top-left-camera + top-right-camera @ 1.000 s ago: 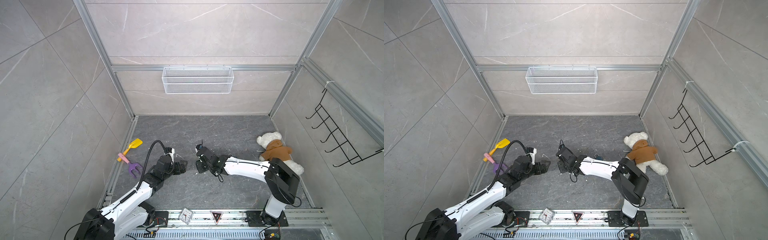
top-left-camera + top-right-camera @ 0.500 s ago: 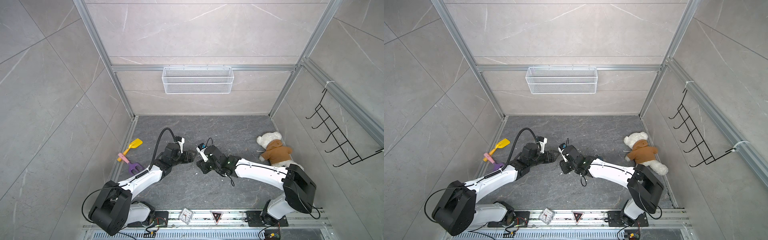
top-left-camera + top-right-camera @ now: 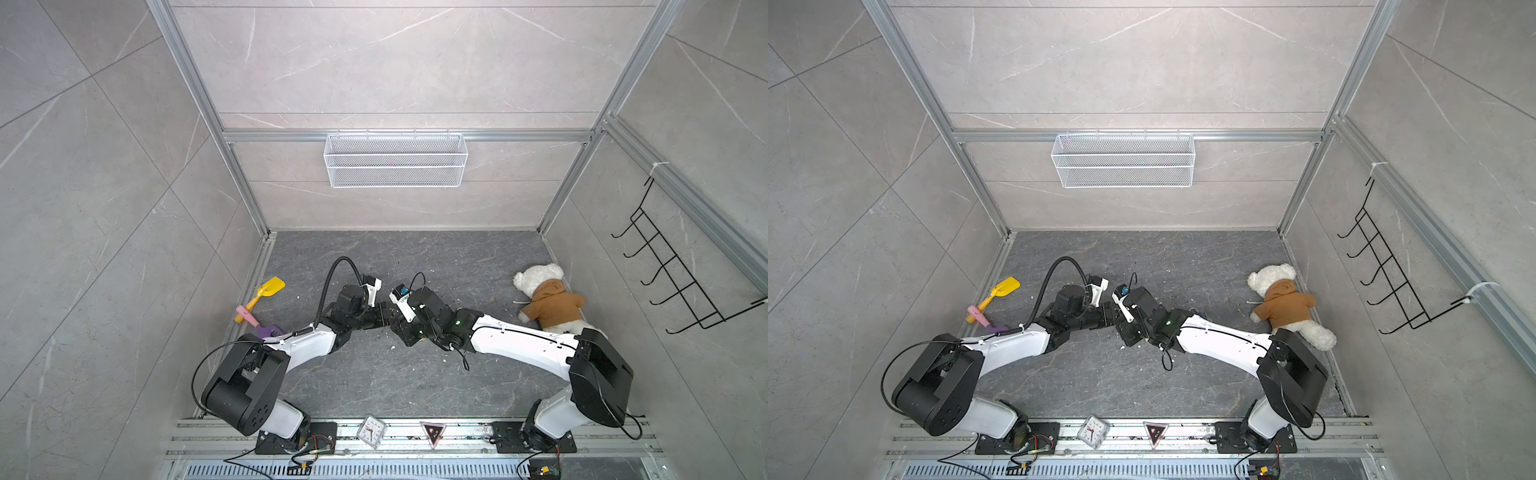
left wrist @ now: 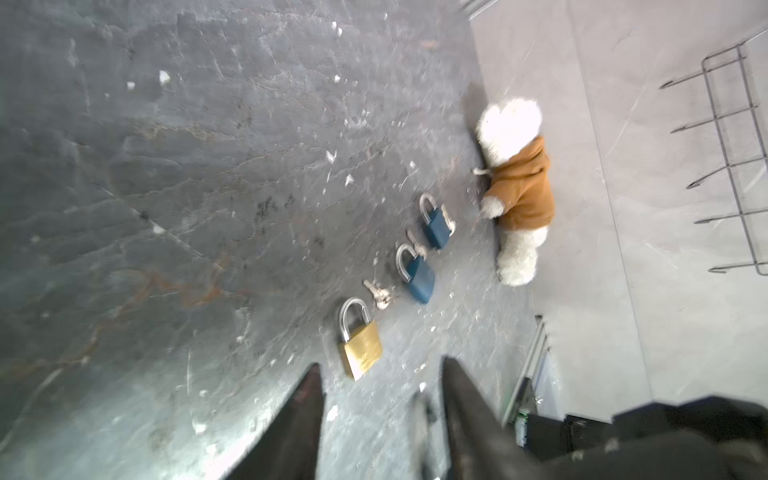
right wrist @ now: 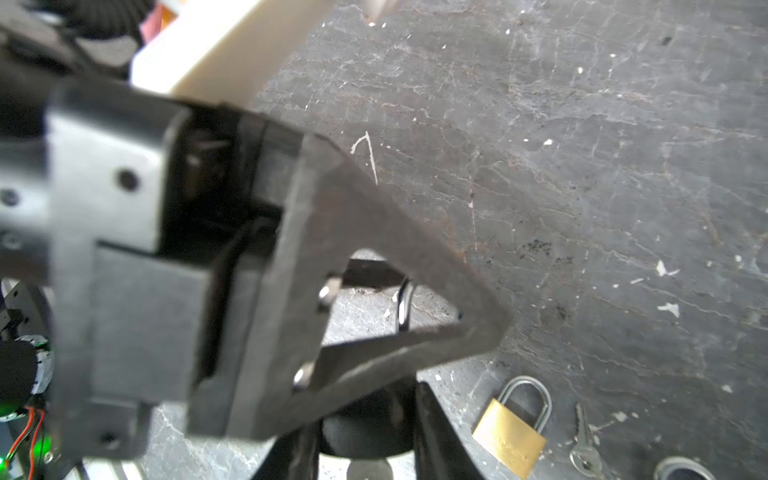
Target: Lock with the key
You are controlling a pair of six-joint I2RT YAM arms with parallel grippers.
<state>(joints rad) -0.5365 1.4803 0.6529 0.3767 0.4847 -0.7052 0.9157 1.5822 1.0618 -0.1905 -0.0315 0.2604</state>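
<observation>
Left gripper (image 4: 380,365) and right gripper (image 5: 368,415) are reaching further in than a second ago, meeting over the dark stone floor (image 4: 166,208). I'm seeing left jaws apart, floor showing between, brass padlock with steel shackle (image 4: 361,347) lying flat just ahead, shackle pointing away, small silver keys (image 4: 377,294) just beyond. Right's grip is on a dark padlock; brass padlock is sitting off to its side.

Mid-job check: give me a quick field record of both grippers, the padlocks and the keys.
left gripper: jaws apart, a padlock shackle between them
right gripper: jaws closed on a dark padlock
position: both grippers meet mid-floor in both top views
floor row: brass padlock, middle blue padlock, end blue padlock nearest the teddy bear
keys: loose keys lying between brass padlock and middle blue padlock, ungripped
task state: no key seen in either gripper
</observation>
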